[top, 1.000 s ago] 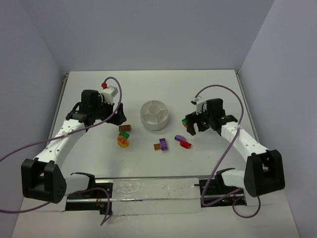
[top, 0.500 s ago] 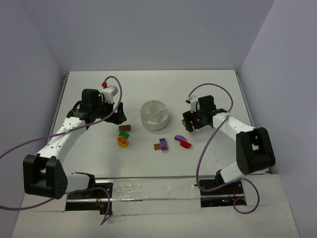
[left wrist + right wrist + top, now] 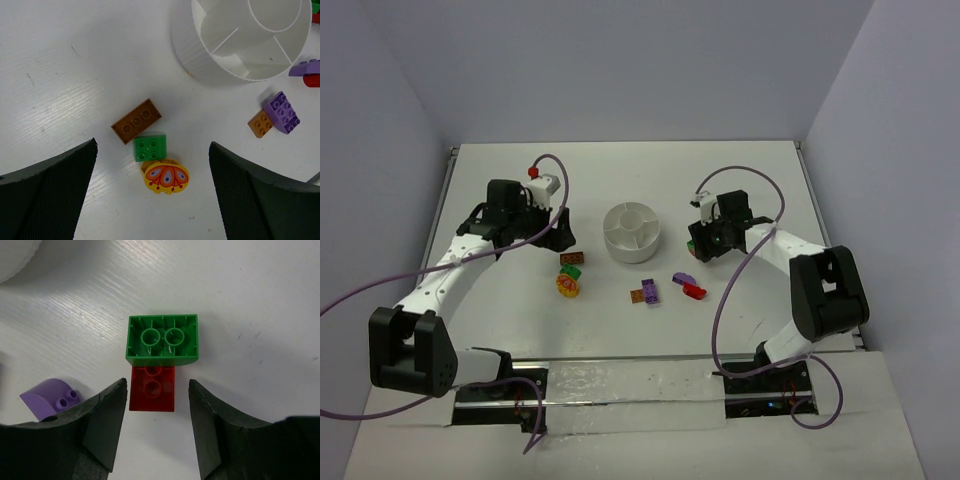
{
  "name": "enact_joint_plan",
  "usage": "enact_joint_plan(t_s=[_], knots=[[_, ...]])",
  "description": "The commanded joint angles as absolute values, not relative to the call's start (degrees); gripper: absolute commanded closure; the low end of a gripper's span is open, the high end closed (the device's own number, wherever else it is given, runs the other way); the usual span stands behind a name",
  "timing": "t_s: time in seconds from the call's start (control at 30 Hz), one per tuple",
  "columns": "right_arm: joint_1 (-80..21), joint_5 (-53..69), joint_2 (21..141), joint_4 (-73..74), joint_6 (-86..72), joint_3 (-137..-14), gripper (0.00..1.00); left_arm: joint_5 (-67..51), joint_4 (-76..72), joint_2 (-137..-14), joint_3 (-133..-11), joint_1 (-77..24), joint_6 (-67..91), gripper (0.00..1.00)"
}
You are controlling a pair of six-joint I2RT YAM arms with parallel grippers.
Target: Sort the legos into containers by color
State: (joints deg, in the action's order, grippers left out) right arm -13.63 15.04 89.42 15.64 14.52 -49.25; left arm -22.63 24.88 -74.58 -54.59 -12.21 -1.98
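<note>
Toward the right edge of the table (image 3: 620, 170), the right gripper (image 3: 157, 385) hangs spread over a red brick (image 3: 152, 390) touching a large green brick (image 3: 162, 337); toward the left edge, the left gripper (image 3: 152, 146), likewise spread, hovers above a brown brick (image 3: 136, 120), a small green square (image 3: 149, 146) and a round yellow piece (image 3: 166, 177); the white dish (image 3: 200, 55) sits mid-table between them.

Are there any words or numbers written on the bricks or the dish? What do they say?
No words, numbers or signs can be read anywhere.
Yellow round piece: only a red and orange petal picture, no letters.
Brown brick and green brick: any marks on the studs are too small to read.
White dish: plain, nothing written that shows.
</note>
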Motion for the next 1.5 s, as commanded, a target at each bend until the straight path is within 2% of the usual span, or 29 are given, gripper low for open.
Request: enact_joint_plan(t_s=[0.0, 0.3, 0.4, 0.67, 0.77, 0.8, 1.0, 1.1, 1.3, 1.47], knots=[[-14.1, 16.4, 90.7, 13.2, 16.5, -52.1, 0.42, -24.1, 24.3, -75.0, -57.2, -11.8, -2.7, 0.01], [-14.0, 17.0, 92.2, 13.1, 17.2, -52.0, 0.44, -24.1, 24.3, -75.3, -57.1, -11.8, -2.8, 0.01], [-14.0, 17.1, 92.5, 13.4, 17.3, -52.1, 0.48, -24.2, 24.3, -75.5, -57.2, -11.7, -2.7, 0.01], [-13.6, 18.3, 88.9, 14.6, 17.8, -51.2, 0.77, -25.6, 24.5, -75.3, -58.2, -11.5, -2.1, 0.01], [-13.5, 19.2, 85.0, 17.2, 18.3, -51.1, 0.91, -28.0, 25.1, -74.5, -59.9, -11.2, -1.5, 0.01], [-13.5, 19.5, 82.8, 19.1, 18.8, -51.1, 1.0, -29.1, 25.7, -74.1, -61.1, -11.2, -1.1, 0.01], [-13.6, 24.2, 70.9, 27.8, 20.9, -54.1, 1.0, -36.3, 29.2, -75.6, -71.9, -11.9, 5.4, 0.05], [-14.5, 26.9, 66.8, 30.5, 21.2, -55.6, 1.0, -37.4, 29.5, -76.4, -76.9, -16.1, 9.6, 0.07], [-19.9, 26.1, 65.7, 35.2, 17.2, -61.7, 1.0, -32.3, 29.9, -79.4, -81.0, -26.4, 12.5, 0.09], [-24.0, 22.0, 66.2, 34.7, 12.7, -64.4, 1.0, -31.7, 29.1, -82.5, -82.0, -29.5, 16.3, 0.12]])
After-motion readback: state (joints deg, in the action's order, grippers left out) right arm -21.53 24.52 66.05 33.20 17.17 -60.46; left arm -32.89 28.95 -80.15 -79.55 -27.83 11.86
